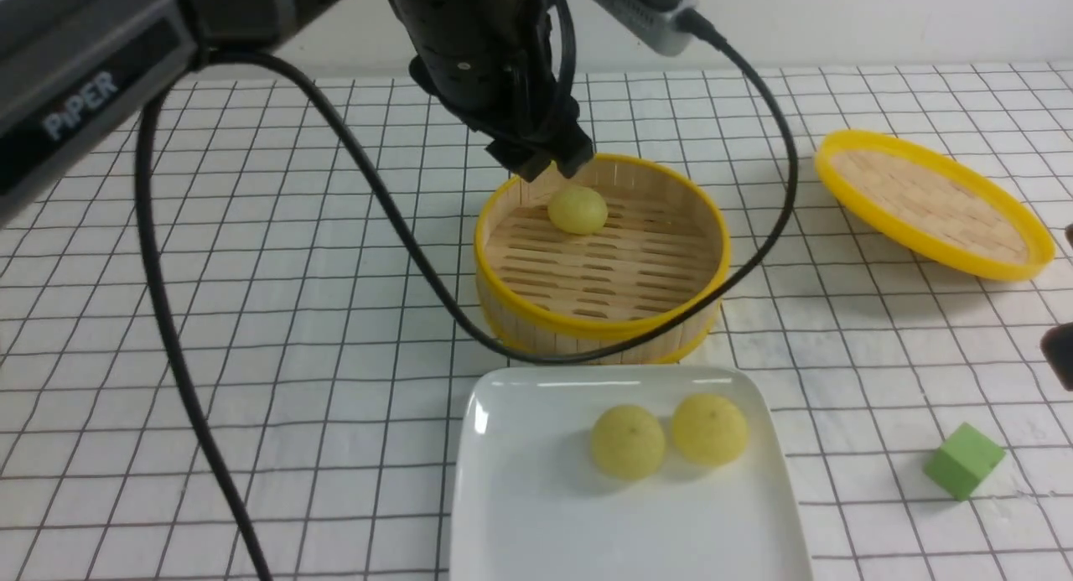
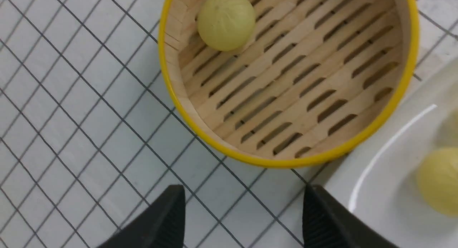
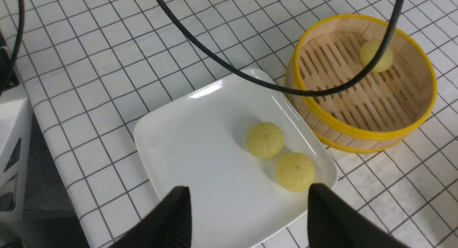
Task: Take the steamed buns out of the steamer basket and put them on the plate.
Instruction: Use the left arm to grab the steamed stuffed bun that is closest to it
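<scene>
One steamed bun (image 1: 577,210) lies at the back left of the steamer basket (image 1: 587,325). Two more buns (image 1: 628,441) (image 1: 709,429) sit side by side on the white plate (image 1: 536,497) in front of the basket. My left gripper (image 1: 549,163) hangs above the basket's back-left rim, close to the bun inside. In the left wrist view it (image 2: 243,205) stands open and empty over the cloth, with the basket's bun (image 2: 226,20) ahead. My right gripper (image 3: 248,205) is open and empty high up, off to the right of the plate (image 3: 200,162).
The shallow woven lid (image 1: 930,202) with its yellow rim lies tilted at the back right. A green cube (image 1: 964,461) rests on the checked cloth at the front right. The left arm's black cable (image 1: 402,229) loops across the cloth and past the basket's front.
</scene>
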Motion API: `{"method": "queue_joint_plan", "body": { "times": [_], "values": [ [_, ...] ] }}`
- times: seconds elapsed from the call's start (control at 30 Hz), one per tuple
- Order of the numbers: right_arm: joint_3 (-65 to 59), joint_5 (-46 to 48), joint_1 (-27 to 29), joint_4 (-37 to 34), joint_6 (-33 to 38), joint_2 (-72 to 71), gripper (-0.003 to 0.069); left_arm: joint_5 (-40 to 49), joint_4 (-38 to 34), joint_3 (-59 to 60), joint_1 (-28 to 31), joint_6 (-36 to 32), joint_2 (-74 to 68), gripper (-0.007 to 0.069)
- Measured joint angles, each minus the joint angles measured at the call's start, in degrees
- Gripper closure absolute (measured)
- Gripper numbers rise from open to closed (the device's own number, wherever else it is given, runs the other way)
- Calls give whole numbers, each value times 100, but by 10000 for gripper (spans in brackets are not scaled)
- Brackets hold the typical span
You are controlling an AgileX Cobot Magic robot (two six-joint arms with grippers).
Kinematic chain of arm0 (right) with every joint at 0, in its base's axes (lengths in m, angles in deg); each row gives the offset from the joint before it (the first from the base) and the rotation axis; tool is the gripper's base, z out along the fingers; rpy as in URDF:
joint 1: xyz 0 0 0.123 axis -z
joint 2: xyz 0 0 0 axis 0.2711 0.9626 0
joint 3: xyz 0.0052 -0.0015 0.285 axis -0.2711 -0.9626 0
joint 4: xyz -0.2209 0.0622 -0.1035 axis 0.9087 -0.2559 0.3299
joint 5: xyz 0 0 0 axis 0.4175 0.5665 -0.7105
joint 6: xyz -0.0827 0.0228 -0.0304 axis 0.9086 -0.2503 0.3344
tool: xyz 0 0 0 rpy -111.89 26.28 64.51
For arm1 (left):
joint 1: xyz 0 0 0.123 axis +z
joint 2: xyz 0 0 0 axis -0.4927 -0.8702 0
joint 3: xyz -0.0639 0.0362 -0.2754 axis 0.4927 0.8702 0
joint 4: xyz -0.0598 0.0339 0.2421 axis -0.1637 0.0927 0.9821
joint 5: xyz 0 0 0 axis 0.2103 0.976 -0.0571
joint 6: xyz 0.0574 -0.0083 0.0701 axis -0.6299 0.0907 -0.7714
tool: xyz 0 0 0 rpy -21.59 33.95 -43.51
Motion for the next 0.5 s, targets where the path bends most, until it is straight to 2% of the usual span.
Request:
{"method": "queue_joint_plan", "body": {
  "times": [0.13, 0.5],
  "values": [
    [0, -32, 0, 0, 5, 0, 221, -510, 117, 0, 0, 321, -435, 128],
    [0, -44, 0, -5, 5, 0, 221, -1493, -64, -106, 0, 673, -1095, 130]
  ]
}}
